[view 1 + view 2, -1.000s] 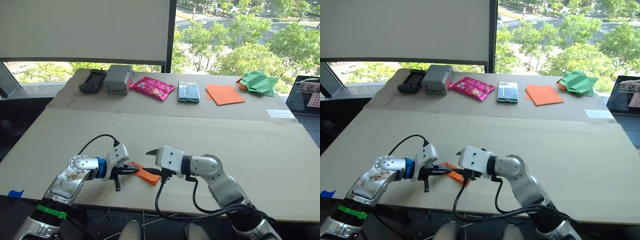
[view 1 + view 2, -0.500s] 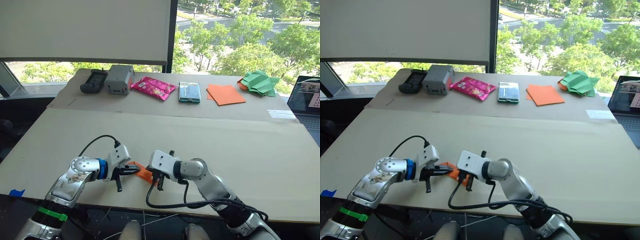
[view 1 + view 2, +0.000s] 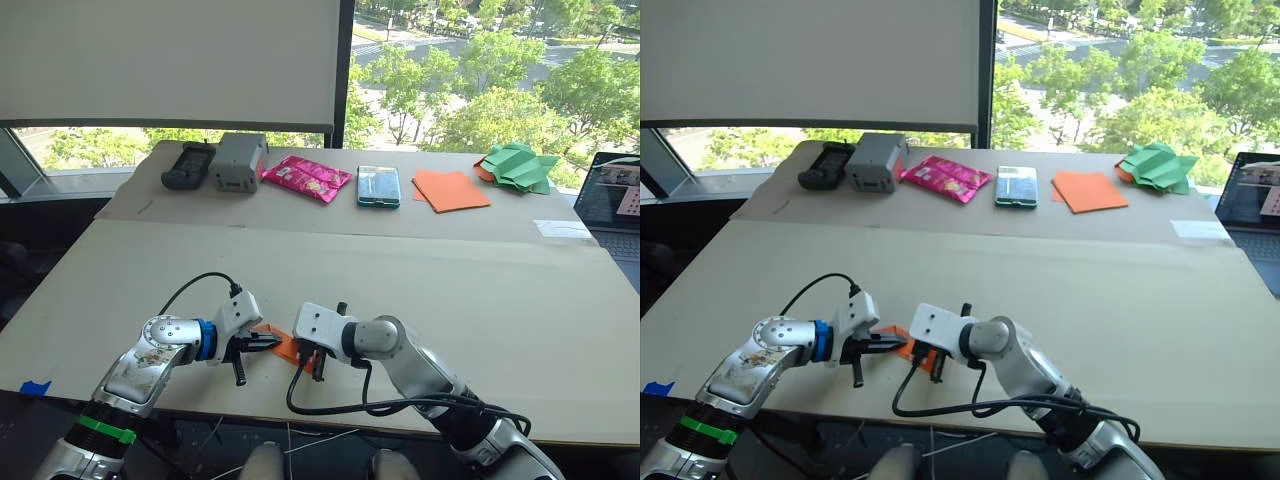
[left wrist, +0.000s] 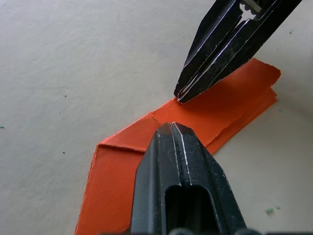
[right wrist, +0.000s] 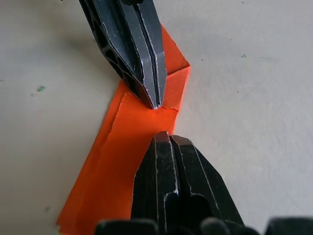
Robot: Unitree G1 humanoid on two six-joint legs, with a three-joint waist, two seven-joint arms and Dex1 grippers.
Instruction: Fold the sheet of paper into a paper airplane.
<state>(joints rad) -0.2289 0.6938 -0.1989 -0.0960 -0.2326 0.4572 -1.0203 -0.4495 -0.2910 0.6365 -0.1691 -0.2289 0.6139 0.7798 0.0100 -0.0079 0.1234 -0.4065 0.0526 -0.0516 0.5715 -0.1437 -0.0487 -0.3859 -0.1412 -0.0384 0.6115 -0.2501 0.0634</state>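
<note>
the cardboard-covered table (image 3: 480,290) carries everything, and places below are given from its near edge. just inside that edge, about the middle of its length, lies the sheet of paper (image 4: 205,115), folded into a narrow orange strip with a creased flap at one end, flat on the board. the left gripper (image 3: 268,341) reaches to the paper from the robot's left with its two black fingers pressed together, their tip resting on the orange surface. the right gripper (image 3: 312,360) meets it from the other side, fingers likewise pressed together, tip down on the same strip; in the wrist views the two tips stand just beside each other on the paper, apart by a small gap, neither clamping it. along the far side from that edge sit a laptop (image 3: 612,200) at the right end, green paper shapes (image 3: 515,165), a flat stack of orange sheets (image 3: 450,188), a pink snack packet (image 3: 305,176), a grey box (image 3: 238,160), a small teal plastic case and a black handheld device (image 3: 187,164).
</note>
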